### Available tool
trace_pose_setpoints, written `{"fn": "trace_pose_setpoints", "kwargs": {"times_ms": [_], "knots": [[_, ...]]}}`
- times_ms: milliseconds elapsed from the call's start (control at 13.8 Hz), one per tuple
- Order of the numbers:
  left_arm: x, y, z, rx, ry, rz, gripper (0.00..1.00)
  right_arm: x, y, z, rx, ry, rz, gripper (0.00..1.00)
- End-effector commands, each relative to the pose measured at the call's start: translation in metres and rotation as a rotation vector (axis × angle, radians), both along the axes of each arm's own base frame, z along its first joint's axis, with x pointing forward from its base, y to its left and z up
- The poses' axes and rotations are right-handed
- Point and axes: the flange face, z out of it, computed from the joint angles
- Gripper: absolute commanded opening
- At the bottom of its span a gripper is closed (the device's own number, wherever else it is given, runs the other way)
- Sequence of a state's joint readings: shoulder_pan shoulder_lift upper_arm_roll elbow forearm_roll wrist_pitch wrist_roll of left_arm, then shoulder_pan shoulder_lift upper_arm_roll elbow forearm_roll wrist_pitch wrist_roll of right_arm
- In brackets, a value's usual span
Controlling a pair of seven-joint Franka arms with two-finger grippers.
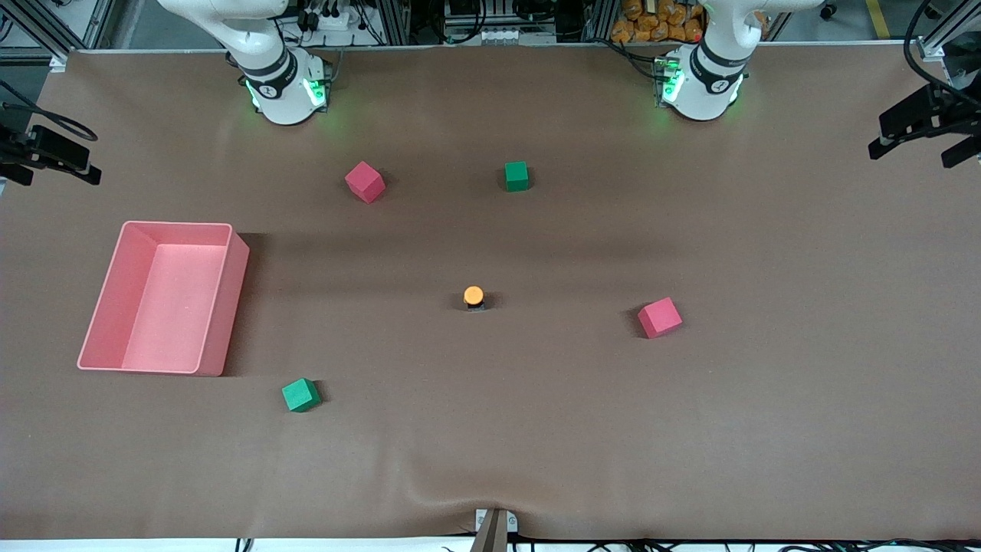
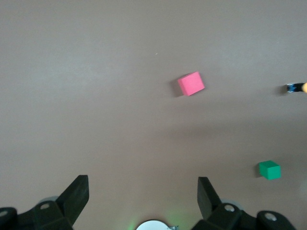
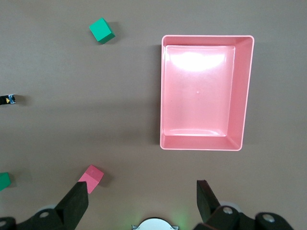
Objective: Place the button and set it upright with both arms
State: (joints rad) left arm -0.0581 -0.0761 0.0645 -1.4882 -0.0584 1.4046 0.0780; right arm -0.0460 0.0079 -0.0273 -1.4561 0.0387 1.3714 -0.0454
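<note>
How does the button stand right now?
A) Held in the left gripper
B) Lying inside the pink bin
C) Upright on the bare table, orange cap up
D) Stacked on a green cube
C: the button stands alone on the brown table, its orange cap facing up and no gripper near it.

Front view: high, facing both arm bases, looking steeply down on whole counter (image 1: 536,429). Left wrist view: high, straight down; shares pink cube (image 2: 191,83) (image 1: 660,317) and button (image 1: 474,297), probably speck at frame edge (image 2: 296,87). Right wrist view: high, straight down; shares pink bin (image 3: 244,91) (image 1: 226,307).
</note>
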Motion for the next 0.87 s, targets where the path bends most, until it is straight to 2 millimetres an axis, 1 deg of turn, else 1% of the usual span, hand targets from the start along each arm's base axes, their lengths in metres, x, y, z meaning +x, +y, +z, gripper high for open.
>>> {"fn": "trace_pose_setpoints", "kwargs": {"times_ms": [0, 73, 218, 291, 509, 582, 655, 800], "knots": [[-0.009, 0.002, -0.002, 0.098, -0.011, -0.023, 1.00, -0.002, -0.001, 0.004, 0.015, -0.009, -0.019, 1.00], [-0.006, -0.003, -0.004, 0.101, -0.016, -0.037, 1.00, -0.002, -0.001, 0.004, 0.015, -0.009, -0.018, 1.00], [0.002, -0.002, -0.015, 0.054, 0.002, -0.038, 1.00, -0.003, -0.004, 0.005, 0.015, -0.010, -0.024, 1.00], [0.006, -0.002, -0.020, 0.062, 0.008, -0.039, 1.00, -0.002, -0.004, 0.004, 0.016, -0.007, -0.024, 1.00], [0.009, -0.002, -0.017, 0.070, -0.002, -0.033, 1.00, -0.002, -0.004, 0.004, 0.015, -0.009, -0.022, 1.00], [0.016, -0.004, -0.027, 0.059, 0.013, -0.019, 1.00, -0.002, -0.005, 0.004, 0.016, -0.009, -0.025, 1.00], [0.024, -0.001, -0.041, 0.055, 0.038, -0.016, 1.00, -0.001, -0.006, 0.002, 0.015, -0.007, -0.024, 1.00], [0.023, 0.000, -0.036, 0.067, 0.024, -0.011, 1.00, -0.001, -0.008, 0.002, 0.015, -0.006, -0.029, 1.00]]}}
